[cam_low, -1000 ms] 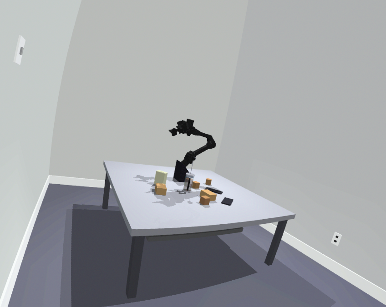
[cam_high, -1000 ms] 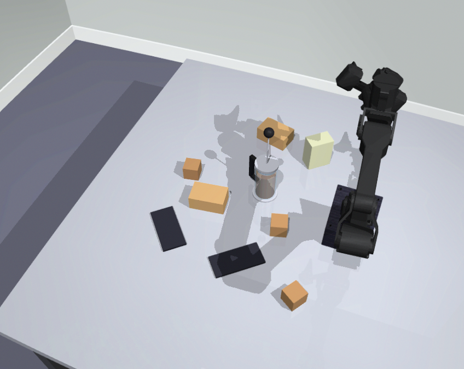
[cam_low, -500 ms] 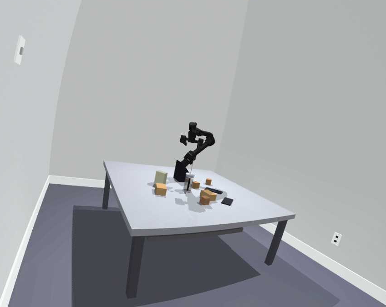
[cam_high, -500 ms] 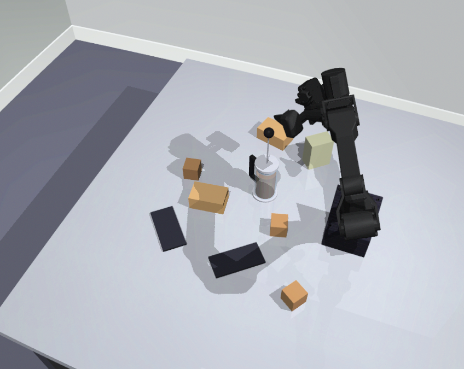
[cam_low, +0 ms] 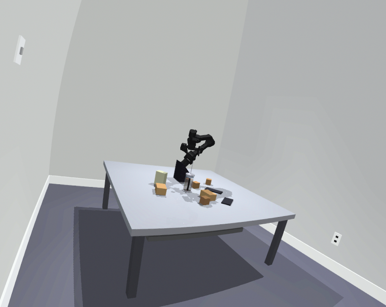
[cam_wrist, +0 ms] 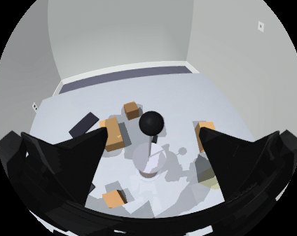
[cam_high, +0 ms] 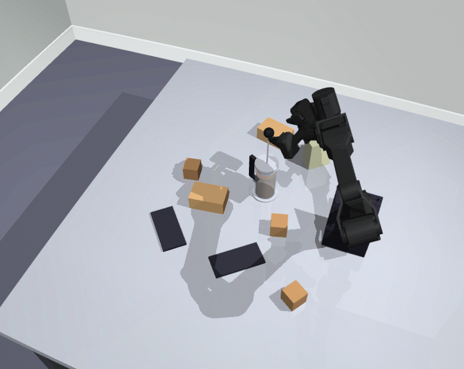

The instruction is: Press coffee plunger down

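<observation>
Black is the colour of the knob (cam_high: 268, 132) at the top of the plunger rod. In the top view the knob is high up, so the plunger is not pushed down. The rod goes down into the glass press (cam_high: 265, 182), which stands upright near the middle of the grey table (cam_high: 109, 262). The press has brown coffee in it and a black handle on its left side. The gripper (cam_high: 278, 139) is just to the right of the knob, very close to it. I cannot tell if it touches. A tan box (cam_high: 280, 126) lies behind the knob. A pale block (cam_high: 316, 156) stands partly hidden by the arm. A big tan box (cam_high: 208, 197) and a small one (cam_high: 192, 168) are left of the press. Two flat dark slabs (cam_high: 168, 228) lie nearer the front.

In the exterior view the arm (cam_low: 197, 143) bends over and points down at the press (cam_low: 188, 182).

In the wrist view the two fingers are spread wide apart, with nothing between them to hold. The knob (cam_wrist: 151, 123) sits in the middle, farther out than the fingertips. The press (cam_wrist: 149, 163) is right under it.
</observation>
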Motion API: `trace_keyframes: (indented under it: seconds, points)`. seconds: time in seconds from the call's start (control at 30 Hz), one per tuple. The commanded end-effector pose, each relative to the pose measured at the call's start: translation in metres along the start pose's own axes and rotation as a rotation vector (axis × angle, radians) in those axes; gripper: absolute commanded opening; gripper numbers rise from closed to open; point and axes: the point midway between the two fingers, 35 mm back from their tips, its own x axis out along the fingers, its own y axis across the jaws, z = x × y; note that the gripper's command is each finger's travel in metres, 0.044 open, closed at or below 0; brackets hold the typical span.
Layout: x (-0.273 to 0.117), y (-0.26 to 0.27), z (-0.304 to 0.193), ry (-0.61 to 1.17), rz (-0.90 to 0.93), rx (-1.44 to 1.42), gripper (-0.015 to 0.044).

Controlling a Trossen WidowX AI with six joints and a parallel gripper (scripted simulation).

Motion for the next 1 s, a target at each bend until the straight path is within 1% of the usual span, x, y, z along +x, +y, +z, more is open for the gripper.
trace_keyframes:
  seconds: [0.0,0.8,0.97]
  points:
    - [0.005,0.001,-0.002,-0.002,0.008,-0.003,0.0440]
    - [0.041,0.002,-0.002,-0.005,0.010,-0.003,0.0440]
    - [0.041,0.002,-0.002,-0.005,0.010,-0.003,0.0309]
